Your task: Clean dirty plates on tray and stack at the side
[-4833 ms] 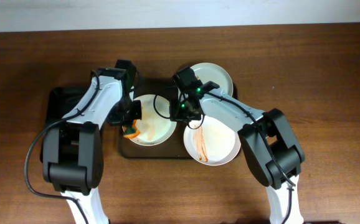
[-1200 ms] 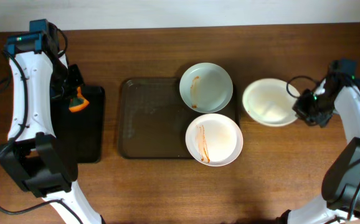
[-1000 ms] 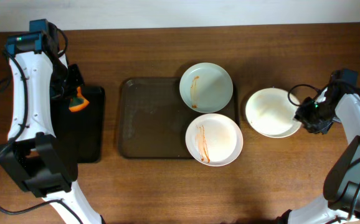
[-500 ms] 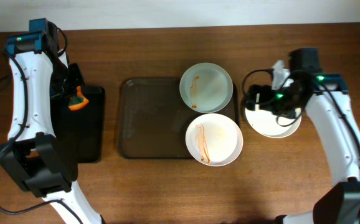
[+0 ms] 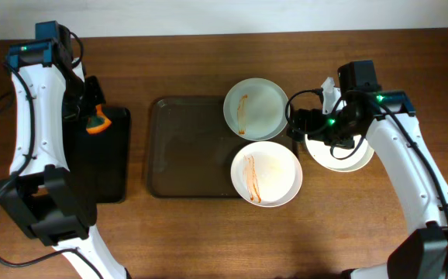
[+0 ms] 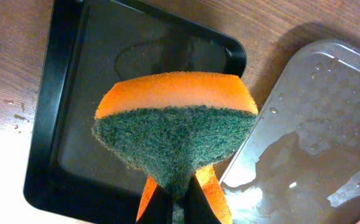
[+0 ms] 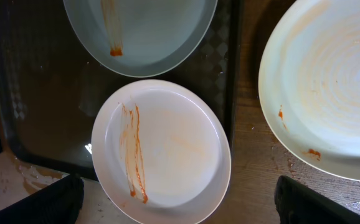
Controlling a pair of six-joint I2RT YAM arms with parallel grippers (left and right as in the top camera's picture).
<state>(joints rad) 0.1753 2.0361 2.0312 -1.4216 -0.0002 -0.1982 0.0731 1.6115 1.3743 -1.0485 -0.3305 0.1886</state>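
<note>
Two dirty plates lie on the right side of the brown tray (image 5: pixel 185 147): a faintly greenish plate (image 5: pixel 256 108) with one sauce streak, and a white plate (image 5: pixel 265 173) with orange streaks that overhangs the tray's front edge. A wiped plate (image 5: pixel 340 155) rests on the table right of the tray, partly under my right arm. My right gripper (image 5: pixel 296 124) hangs open and empty between that plate and the tray. From the right wrist I see the streaked plate (image 7: pixel 167 155), the greenish plate (image 7: pixel 142 31) and the wiped plate (image 7: pixel 329 87). My left gripper (image 5: pixel 91 118) is shut on an orange-green sponge (image 6: pixel 177 124) above the black tray.
A narrow black tray (image 5: pixel 108 170) stands left of the brown tray, and its rim (image 6: pixel 46 112) shows under the sponge. Water beads on the brown tray (image 6: pixel 317 124). Bare wooden table (image 5: pixel 208 240) lies in front and to the far right.
My right gripper set the wiped plate down on the table right of the tray, opened, and swung left toward the tray. The left arm and sponge have risen and moved left.
</note>
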